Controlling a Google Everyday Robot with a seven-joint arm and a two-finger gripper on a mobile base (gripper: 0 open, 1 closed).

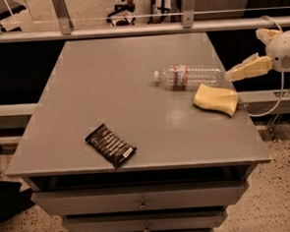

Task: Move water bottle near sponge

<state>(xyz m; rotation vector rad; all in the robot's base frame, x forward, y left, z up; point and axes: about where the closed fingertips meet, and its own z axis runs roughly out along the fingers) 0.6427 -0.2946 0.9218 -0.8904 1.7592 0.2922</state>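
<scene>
grey table [109, 90], water bottle [189, 76] by sponge [216, 99], tool [239, 70] near bottle's base

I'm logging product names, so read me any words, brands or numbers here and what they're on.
Water bottle label: red marks, too blurred to read.
Black snack bar wrapper: pale print, too blurred to read.
Sponge: no text.
Gripper, right of the bottle's base: no text.
</scene>
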